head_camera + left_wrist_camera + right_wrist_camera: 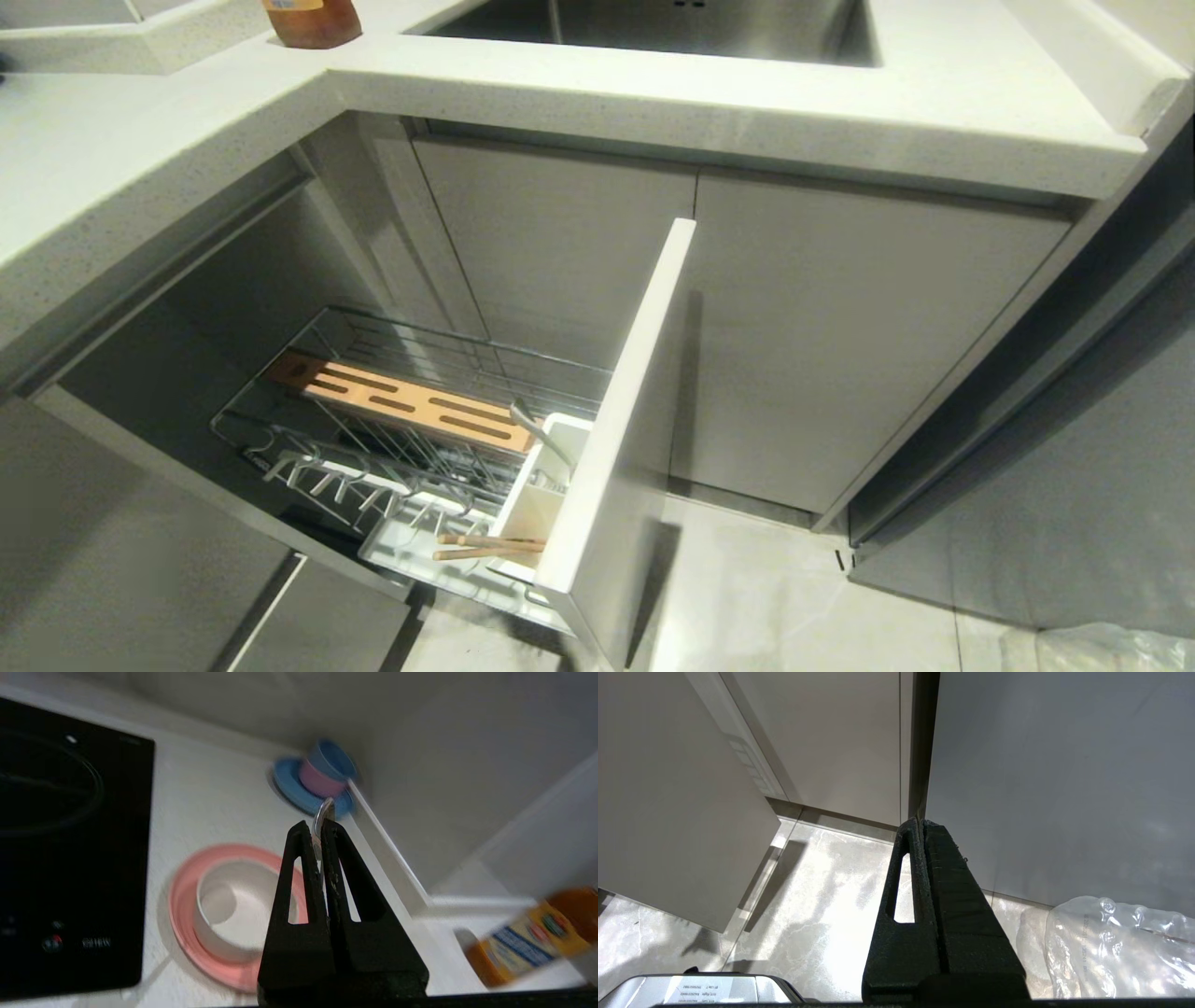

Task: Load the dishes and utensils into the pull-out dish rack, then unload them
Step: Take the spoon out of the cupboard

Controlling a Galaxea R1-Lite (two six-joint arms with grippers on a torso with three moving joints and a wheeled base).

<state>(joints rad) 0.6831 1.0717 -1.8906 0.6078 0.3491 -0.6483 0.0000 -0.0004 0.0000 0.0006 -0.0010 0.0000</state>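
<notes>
In the left wrist view my left gripper (316, 828) hangs over the white counter, shut on a slim silvery metal utensil (322, 811) whose curved end pokes out past the fingertips. Just below and beside it the cream-white bowl (233, 905) sits inside the pink plate (187, 933). The head view shows the pull-out dish rack (224, 425) drawn out, with its white front panel (635, 411) and slotted wood strip (411, 401). Wooden chopsticks (485, 546) and another metal utensil (537, 431) rest in the white cup (532, 509). My right gripper (920, 823) is shut and empty, parked above the floor.
A black hob (60, 849) lies beside the plate. A blue saucer with stacked cups (322, 777) stands in the counter corner. An orange bottle (528, 938) sits on the ledge near the sink (672, 23). A clear plastic bag (1115, 947) lies on the floor.
</notes>
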